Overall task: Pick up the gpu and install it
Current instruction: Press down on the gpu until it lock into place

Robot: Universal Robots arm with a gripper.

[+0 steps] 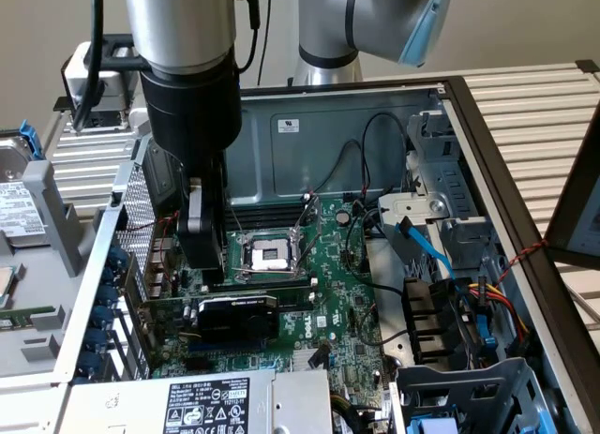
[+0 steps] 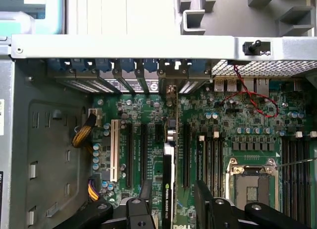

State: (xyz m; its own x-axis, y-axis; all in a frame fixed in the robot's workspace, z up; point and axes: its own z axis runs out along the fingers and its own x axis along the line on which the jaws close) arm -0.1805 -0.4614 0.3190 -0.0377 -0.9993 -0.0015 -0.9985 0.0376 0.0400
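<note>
An open PC case (image 1: 487, 162) is seen lying flat, with the green motherboard (image 1: 328, 293) exposed inside. A label-covered power supply (image 1: 206, 401) is parked at the near edge in the exterior view, and a bundle of drive cables (image 1: 469, 303) is tucked toward the exterior view's right. The bare CPU socket (image 1: 270, 254) is left uncovered mid-board. The gpu (image 1: 239, 314) is found standing on edge in an expansion slot, just in front of the socket, black shroud facing up-camera; from the wrist view it's seen edge-on as a thin card (image 2: 168, 189) running toward the rear brackets (image 2: 148, 80). The gripper (image 2: 171, 202) is hung right above it, jaws spread fairly wide on either side of the card, not touching it as far as can be told.
</note>
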